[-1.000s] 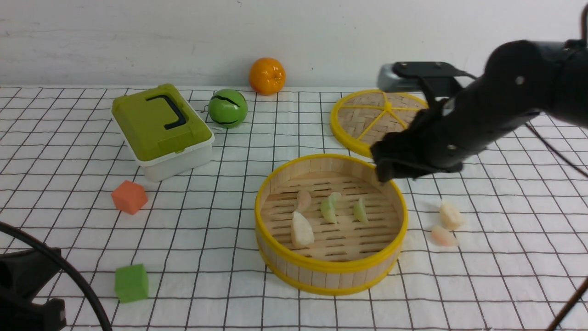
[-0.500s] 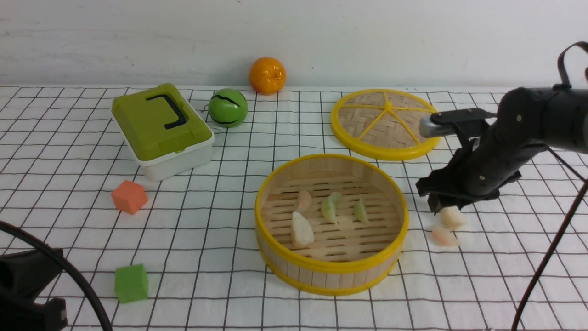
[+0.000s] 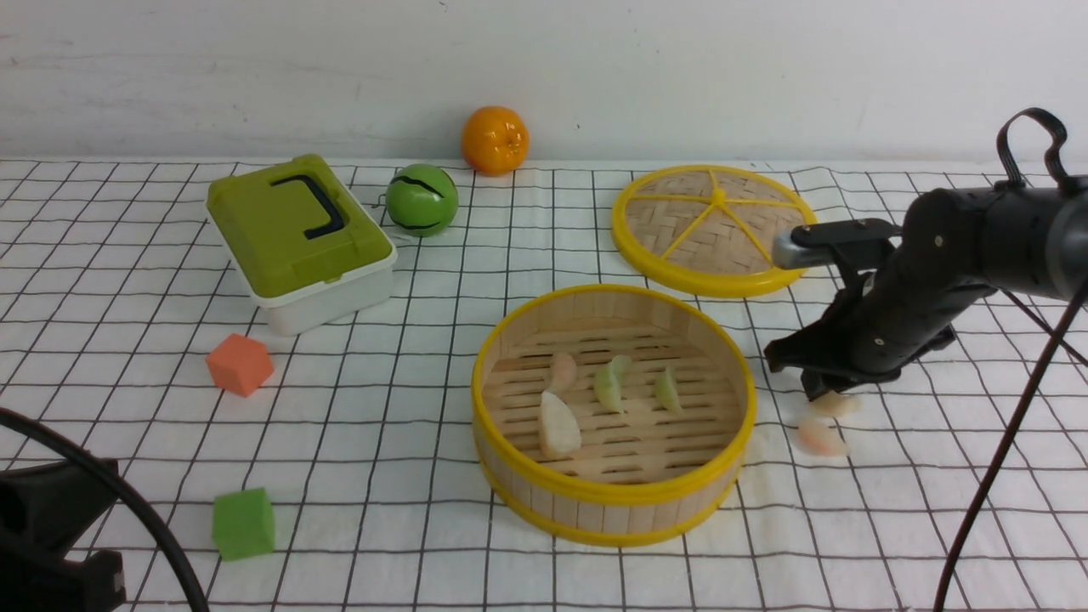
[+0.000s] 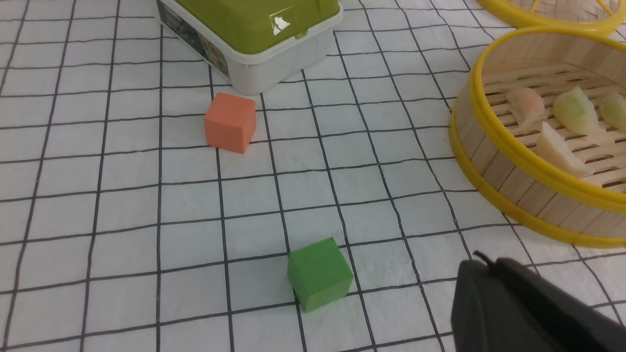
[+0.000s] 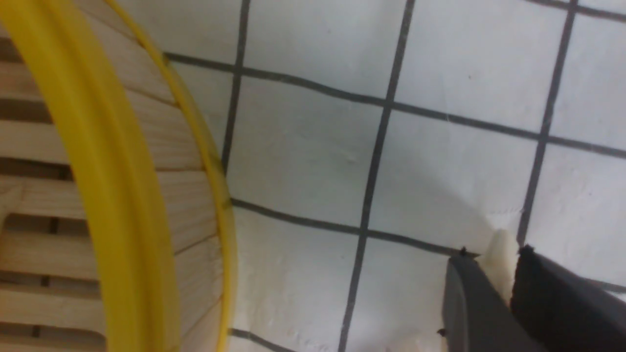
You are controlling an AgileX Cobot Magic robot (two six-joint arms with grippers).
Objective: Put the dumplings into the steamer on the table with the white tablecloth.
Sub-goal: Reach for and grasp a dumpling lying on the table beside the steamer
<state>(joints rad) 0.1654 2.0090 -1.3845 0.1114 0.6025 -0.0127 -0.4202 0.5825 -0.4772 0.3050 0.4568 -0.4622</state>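
Front view: the steamer (image 3: 738, 399) stands on the white tablecloth (image 3: 365, 357) near the middle of the table (image 3: 935, 527), and four of the dumplings lie on its slatted floor: a pinkish one (image 3: 562, 370), two pale green ones (image 3: 610, 384) (image 3: 667, 389), and a cream-white one (image 3: 558, 423) nearest the camera. The other two are outside, on the steamer's right. A second pinkish dumpling (image 3: 820, 436) lies loose on the cloth, and just behind it the right gripper (image 3: 829, 395) reaches down to the second cream-white dumpling (image 3: 835, 405).

In the right wrist view the dark fingers (image 5: 469, 293) are drawn in on either side of that cream piece (image 5: 501, 264), pinching it between them, with the steamer's yellow rim near by (whether the piece has left the cloth cannot be told).

The left gripper (image 4: 484, 278) hangs well above the near left of the table; its jaws are closed and nothing is held in them. A green cube (image 4: 319, 274) sits just beside it, an orange cube (image 4: 230, 122) farther off.

Behind the steamer lies a flat woven lid (image 3: 710, 229) with yellow spokes. At the far left stand a green-lidded box (image 3: 297, 238), a green ball (image 3: 422, 200) and an orange (image 3: 495, 140)
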